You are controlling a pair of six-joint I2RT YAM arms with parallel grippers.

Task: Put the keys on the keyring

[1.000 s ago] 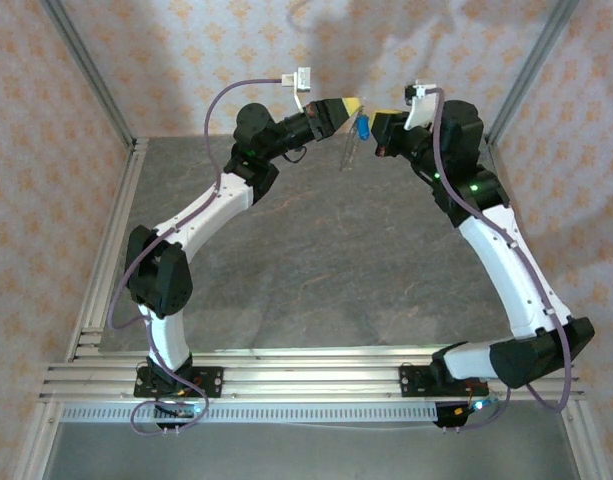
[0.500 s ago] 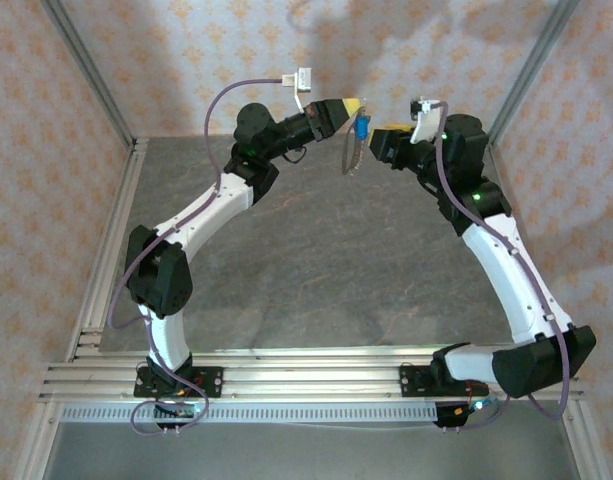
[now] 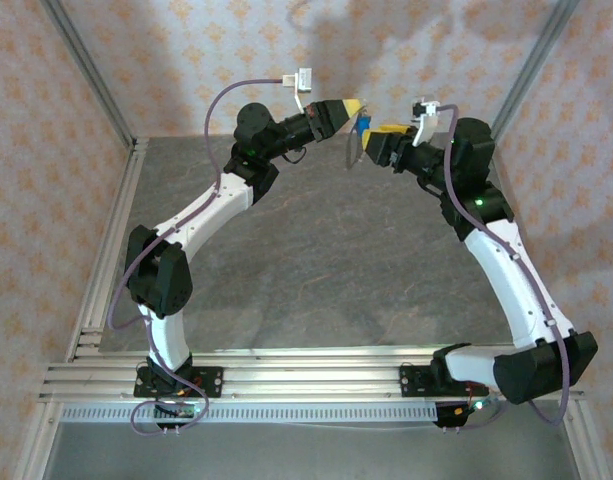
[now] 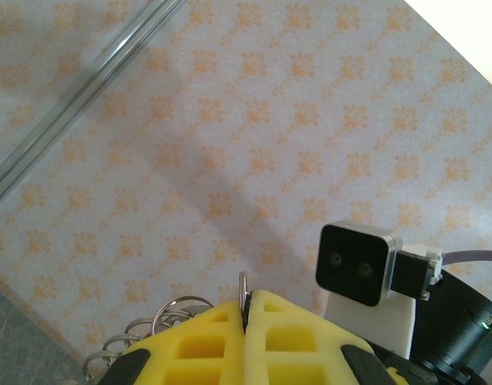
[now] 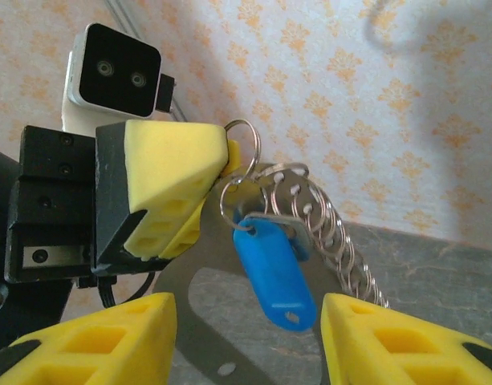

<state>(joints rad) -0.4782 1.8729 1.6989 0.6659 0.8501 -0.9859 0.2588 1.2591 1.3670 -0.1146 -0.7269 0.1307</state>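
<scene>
I get bright, even light everywhere. Soft grey shadows lie on the wallpaper [image 3: 406, 50]. Wrist views look sharp.

My left gripper [image 4: 247, 298] wears bright yellow pads on a black body, and my right gripper [image 3: 372, 137] has fingers [image 5: 93, 345] of the same yellow. The key [image 5: 274, 269] is vivid blue. The keyring [image 5: 330, 220] is silvery bare metal. The wall [image 4: 229, 120] is pale cream with a repeating orange floral motif. The table [image 3: 316, 250] is mottled grey, like stone. My left arm [image 3: 201, 215] and right arm [image 3: 506, 265] are white with black joints, and the cable [image 3: 221, 100] is lilac.
</scene>
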